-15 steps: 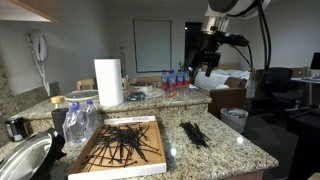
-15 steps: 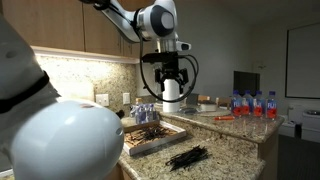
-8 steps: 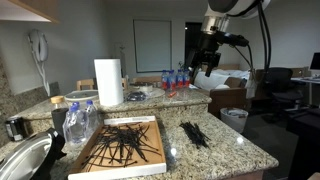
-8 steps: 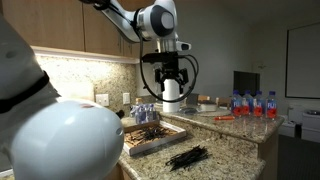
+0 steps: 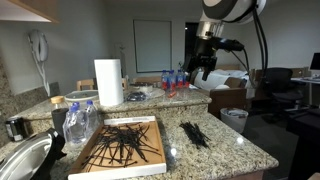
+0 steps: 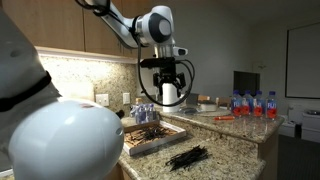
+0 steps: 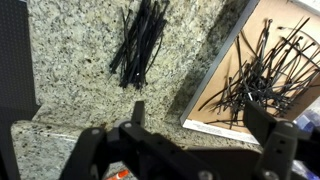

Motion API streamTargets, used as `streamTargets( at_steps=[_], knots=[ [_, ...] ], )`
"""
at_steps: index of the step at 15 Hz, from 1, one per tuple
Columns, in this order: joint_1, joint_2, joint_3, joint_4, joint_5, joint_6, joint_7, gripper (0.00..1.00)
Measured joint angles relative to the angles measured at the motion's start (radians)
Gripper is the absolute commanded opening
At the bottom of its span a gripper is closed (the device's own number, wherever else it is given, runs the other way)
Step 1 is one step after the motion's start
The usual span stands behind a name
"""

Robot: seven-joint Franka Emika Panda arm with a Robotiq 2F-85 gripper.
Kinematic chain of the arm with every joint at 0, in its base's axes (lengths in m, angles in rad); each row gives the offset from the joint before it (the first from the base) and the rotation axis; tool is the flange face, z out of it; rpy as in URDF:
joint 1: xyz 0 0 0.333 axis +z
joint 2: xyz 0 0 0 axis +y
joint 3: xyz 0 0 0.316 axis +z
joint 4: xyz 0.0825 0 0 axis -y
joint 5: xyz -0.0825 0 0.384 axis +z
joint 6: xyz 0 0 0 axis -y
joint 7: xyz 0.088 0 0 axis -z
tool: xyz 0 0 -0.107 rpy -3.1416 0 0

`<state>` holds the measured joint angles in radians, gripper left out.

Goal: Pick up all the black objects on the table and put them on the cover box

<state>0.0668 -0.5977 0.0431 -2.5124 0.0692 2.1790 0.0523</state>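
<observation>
We see the gripper [image 5: 204, 71] hanging high above the table [image 5: 232, 152], well clear of everything on it. In the wrist view its two fingers [image 7: 135, 112] stand wide apart with nothing between them, so the claw is fully open and empty.

The loose bundle of black ties [image 5: 193, 134] lies flat on the bare granite, between the cover box [image 5: 112, 172] and the table's far side edge, nearer the front edge than the back. It sits just beside the box without touching it. The wrist view shows the same bundle [image 7: 143, 42] as a tight sheaf of strands, a few splayed at one end.

The cover box rests along the front edge with its open face up. A tangle of black ties in the box [image 5: 125, 143] is spread across its floor — looser and more scattered than the bundle outside.

A paper towel roll [image 5: 108, 82] stands upright toward the back edge, well apart from the ties.
</observation>
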Motion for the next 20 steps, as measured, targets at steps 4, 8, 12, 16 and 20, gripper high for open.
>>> streamTargets(
  at_steps=[4, 8, 12, 16, 20],
  knots=[
    [-0.017, 0.109, 0.043, -0.039, -0.005, 0.173, 0.077, 1.0],
    [-0.063, 0.239, 0.049, -0.022, -0.047, 0.233, 0.134, 1.0],
    [-0.125, 0.361, 0.043, 0.027, -0.15, 0.232, 0.2, 1.0],
    [-0.132, 0.462, 0.008, 0.055, -0.155, 0.232, 0.216, 1.0],
    [-0.132, 0.544, -0.033, 0.066, -0.153, 0.242, 0.249, 1.0]
  ],
)
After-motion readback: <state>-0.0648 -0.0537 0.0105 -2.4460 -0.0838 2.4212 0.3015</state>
